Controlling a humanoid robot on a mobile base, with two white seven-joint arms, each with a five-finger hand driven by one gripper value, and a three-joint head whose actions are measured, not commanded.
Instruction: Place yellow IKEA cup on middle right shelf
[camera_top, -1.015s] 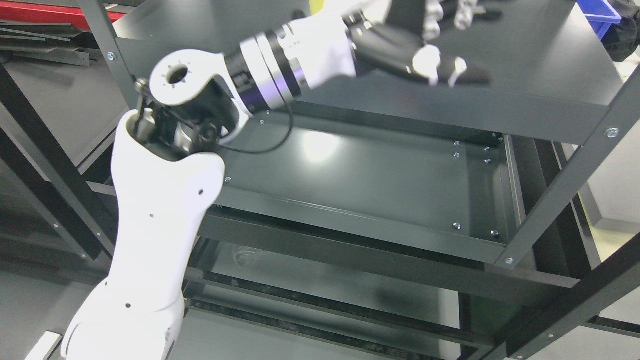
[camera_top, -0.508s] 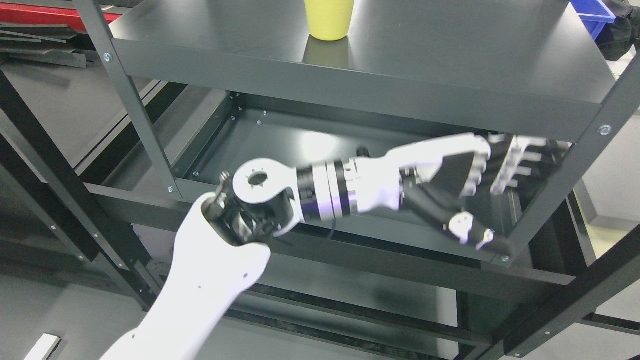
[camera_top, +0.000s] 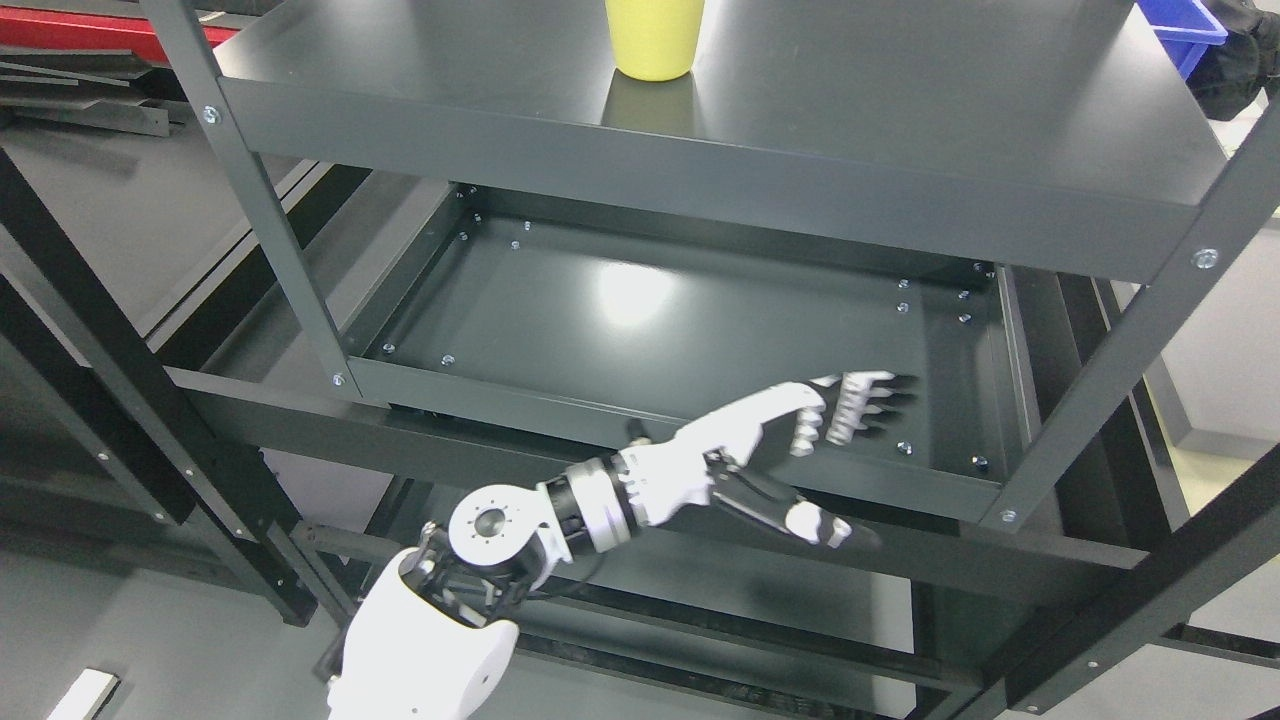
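Lowered and withdrawn from the shelf, the white-and-black left hand (camera_top: 790, 455) hangs empty, fingers loosely spread, well below the upright yellow plastic cup (camera_top: 654, 38) standing on the dark metal shelf (camera_top: 900, 110) above.

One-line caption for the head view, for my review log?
Yellow cup stands on the upper shelf; left hand, open and empty, hangs low by the shelf below.

Even, moderately bright light is cast from above. A white glare patch is seen on the lower shelf (camera_top: 630, 300). The picture is rendered sharp except for the motion-blurred left hand.
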